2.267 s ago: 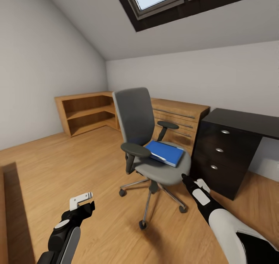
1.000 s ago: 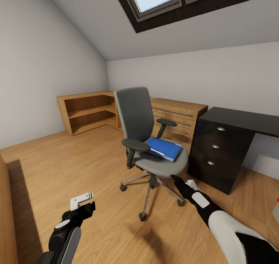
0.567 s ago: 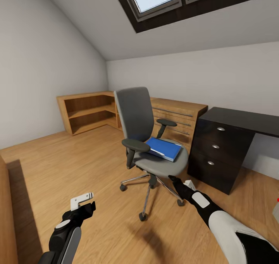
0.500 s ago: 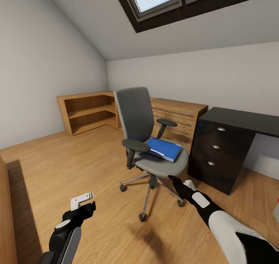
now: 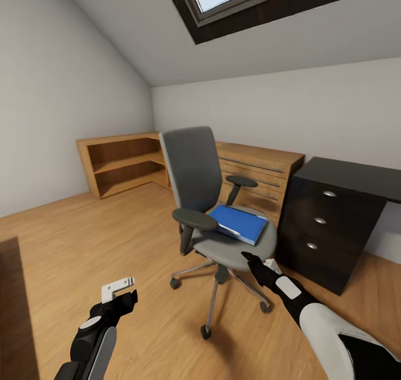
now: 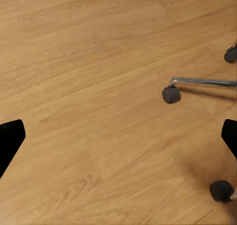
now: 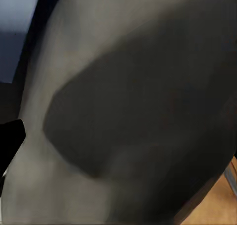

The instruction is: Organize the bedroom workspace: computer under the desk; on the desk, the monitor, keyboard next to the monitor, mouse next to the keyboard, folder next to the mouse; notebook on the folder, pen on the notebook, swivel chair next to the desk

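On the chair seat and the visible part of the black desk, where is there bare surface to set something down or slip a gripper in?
The desk top is bare along its visible stretch above the drawers. On the swivel chair, the folder covers the seat's middle and back; a grey strip stays free along the front edge, where the right gripper is. Between the armrests it is crowded.

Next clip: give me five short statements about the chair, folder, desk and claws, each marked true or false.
1. The blue folder lies on the seat of the swivel chair. True.
2. The right claw is holding the folder. False: it is by the seat's front edge, not on the folder.
3. The black desk has three drawers with round silver knobs. True.
4. The left claw rests on the chair's armrest. False: it is over the wood floor, apart from the chair.
5. A monitor stands on the visible part of the desk. False: that part of the desktop is bare.
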You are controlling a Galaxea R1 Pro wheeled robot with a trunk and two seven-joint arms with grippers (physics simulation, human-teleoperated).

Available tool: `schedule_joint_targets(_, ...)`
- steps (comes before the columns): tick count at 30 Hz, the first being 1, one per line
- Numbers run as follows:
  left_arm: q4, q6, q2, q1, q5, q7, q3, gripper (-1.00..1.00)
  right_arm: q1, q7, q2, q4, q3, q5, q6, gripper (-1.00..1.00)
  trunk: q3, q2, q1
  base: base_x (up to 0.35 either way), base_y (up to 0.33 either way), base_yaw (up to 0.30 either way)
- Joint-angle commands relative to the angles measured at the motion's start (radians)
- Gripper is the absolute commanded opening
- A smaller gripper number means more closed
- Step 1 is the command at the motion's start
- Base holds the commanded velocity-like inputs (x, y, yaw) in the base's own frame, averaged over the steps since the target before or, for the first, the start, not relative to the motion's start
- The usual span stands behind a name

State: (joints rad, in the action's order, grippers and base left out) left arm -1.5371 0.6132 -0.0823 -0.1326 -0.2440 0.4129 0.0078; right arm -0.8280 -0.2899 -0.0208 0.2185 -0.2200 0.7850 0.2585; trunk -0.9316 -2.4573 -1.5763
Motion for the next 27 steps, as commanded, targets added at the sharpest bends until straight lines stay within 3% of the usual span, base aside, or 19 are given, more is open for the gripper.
schedule_joint_targets(1,-0.001,0.003,-0.001,0.000,-0.011,0.007,0.001,1.00,0.000,0.000,0.000,-0.001,-0.001,-0.001,0.005,1.00,-0.001,0.000,0.000,0.308,0.000,0.000)
schedule_joint_targets(8,0.000,0.005,0.001,0.000,-0.011,0.007,0.001,1.00,0.000,0.000,0.002,0.001,-0.001,-0.001,0.005,1.00,-0.001,0.000,0.000,0.263,0.000,0.148)
schedule_joint_targets(27,0.002,0.005,0.001,0.000,-0.008,0.012,0.003,1.00,0.000,0.000,0.003,0.001,-0.001,-0.002,0.001,1.00,-0.001,0.000,0.000,0.010,0.000,0.264)
